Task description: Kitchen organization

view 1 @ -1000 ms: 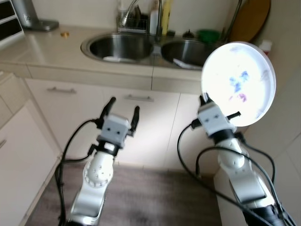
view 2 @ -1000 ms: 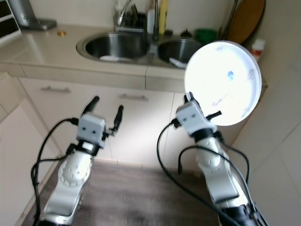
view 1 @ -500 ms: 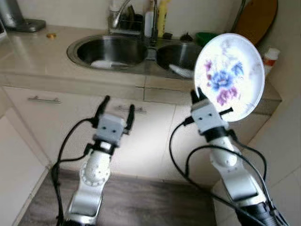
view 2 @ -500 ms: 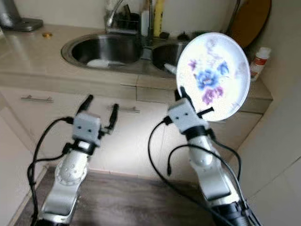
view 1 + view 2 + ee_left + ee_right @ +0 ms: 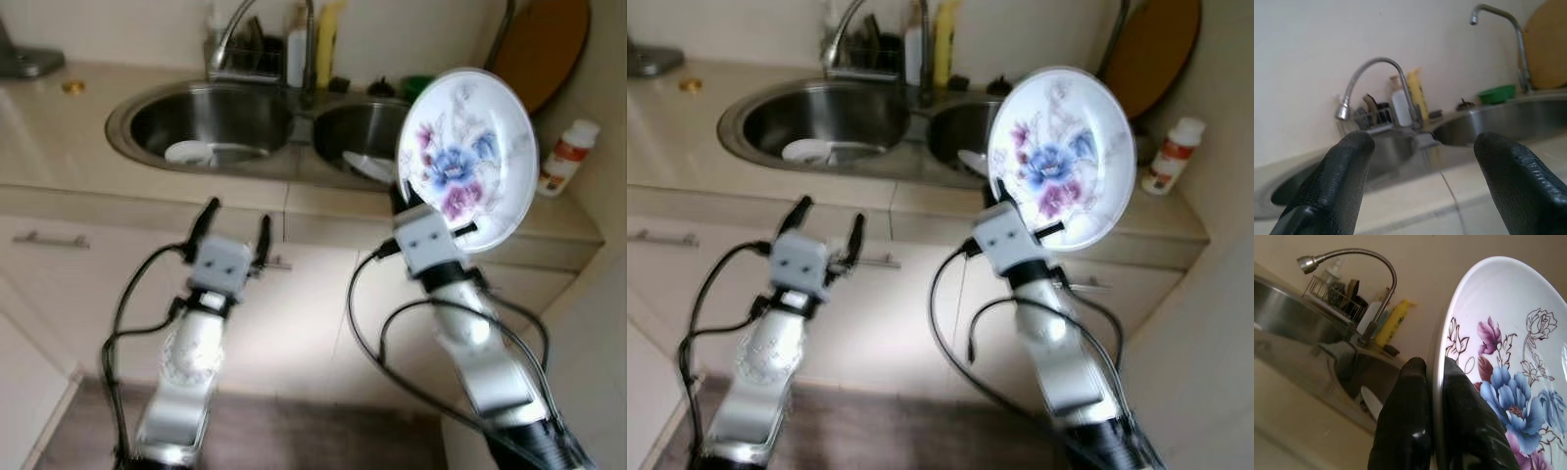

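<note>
- Plate (image 5: 467, 160), seen from the left eye, stood upright on its edge above the counter (image 5: 59, 147), pinched at its lower rim by the right gripper (image 5: 403, 201). With so little of the rim in the hold, I judged a jolt or a quick swing of the arm could let it pivot or slip and break on the counter or floor.
- Right eye view showed the plate close to the double sink (image 5: 823, 122), with a small white bottle (image 5: 1172, 155) just beside it on the counter and a round wooden board (image 5: 1151, 49) behind. A careless sweep could knock the bottle over.
- Left wrist view showed the left gripper (image 5: 1425, 181) with its fingers (image 5: 1337, 181) spread wide and holding nothing, pointed at the tap (image 5: 1369, 85) and the sink. It was free to steady the plate, though reaching across risked bumping it.
- Right wrist view showed both black fingers (image 5: 1405, 421) closed on the plate's thin rim, one each side. The glazed surface looked slick, so I judged slipping the main risk.
</note>
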### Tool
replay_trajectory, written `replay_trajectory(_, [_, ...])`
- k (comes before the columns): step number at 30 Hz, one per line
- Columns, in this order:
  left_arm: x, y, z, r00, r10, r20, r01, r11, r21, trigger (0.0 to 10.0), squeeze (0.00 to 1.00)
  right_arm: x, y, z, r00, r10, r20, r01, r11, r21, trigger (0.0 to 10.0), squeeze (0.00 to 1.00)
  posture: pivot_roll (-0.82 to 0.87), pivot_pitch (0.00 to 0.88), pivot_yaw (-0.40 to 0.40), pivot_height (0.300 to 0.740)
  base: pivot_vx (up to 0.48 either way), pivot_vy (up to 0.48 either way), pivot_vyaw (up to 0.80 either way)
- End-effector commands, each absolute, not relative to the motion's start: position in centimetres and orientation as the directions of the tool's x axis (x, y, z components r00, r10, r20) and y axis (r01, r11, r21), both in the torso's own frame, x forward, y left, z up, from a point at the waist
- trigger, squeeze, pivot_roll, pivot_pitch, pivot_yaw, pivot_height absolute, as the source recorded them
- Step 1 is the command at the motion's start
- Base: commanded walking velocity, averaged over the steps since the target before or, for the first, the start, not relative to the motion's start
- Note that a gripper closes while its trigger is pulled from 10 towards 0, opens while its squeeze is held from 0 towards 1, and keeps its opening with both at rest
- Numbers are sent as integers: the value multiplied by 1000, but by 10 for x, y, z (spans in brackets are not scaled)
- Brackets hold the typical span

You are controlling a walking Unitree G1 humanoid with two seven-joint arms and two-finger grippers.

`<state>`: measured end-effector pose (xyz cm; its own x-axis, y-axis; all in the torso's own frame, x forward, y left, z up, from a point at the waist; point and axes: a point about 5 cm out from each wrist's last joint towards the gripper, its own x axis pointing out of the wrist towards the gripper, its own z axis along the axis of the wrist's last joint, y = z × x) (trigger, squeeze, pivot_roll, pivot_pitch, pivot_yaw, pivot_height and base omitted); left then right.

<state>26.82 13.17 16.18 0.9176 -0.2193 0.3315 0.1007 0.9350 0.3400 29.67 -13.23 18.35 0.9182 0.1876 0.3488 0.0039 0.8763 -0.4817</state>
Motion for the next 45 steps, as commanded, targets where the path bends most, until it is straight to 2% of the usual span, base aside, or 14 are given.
replay_trajectory(1, [268, 138, 166, 917, -206, 342, 79, 933, 352, 10000, 0, 296, -125, 196, 891, 213, 400, -1, 883, -469, 10000, 0, 59, 0, -72, 740, 364, 0, 0])
replay_trajectory(15, [268, 136, 164, 918, -205, 339, 79, 933, 351, 10000, 0, 295, -118, 193, 893, 255, 370, -69, 892, -448, 10000, 0, 65, 0, -77, 740, 352, 0, 0])
replay_trajectory(29, [267, 134, 163, 918, -200, 343, 74, 935, 347, 10000, 0, 298, -114, 188, 900, 306, 312, -154, 890, -428, 10000, 0, 69, 0, -82, 740, 0, 0, 0])
replay_trajectory(33, [268, 137, 165, 918, -184, 351, 55, 936, 349, 10000, 0, 303, -100, 184, 889, 390, 239, -281, 878, -387, 10000, 0, 72, 0, -81, 740, 0, 0, 0])
replay_trajectory(36, [268, 137, 165, 918, -182, 352, 52, 936, 349, 10000, 0, 305, -98, 184, 885, 404, 230, -302, 876, -377, 10000, 0, 76, 0, -83, 740, 0, 0, 0])
replay_trajectory(39, [269, 138, 165, 918, -182, 351, 51, 935, 351, 10000, 0, 311, -84, 185, 874, 444, 199, -365, 869, -335, 10000, 0, 73, 0, -81, 740, 0, 0, 0])
replay_trajectory(45, [268, 137, 166, 917, -187, 353, 55, 934, 352, 10000, 0, 314, -72, 191, 861, 460, 217, -381, 866, -323, 10000, 0, 84, 0, -81, 740, 0, 0, 0])
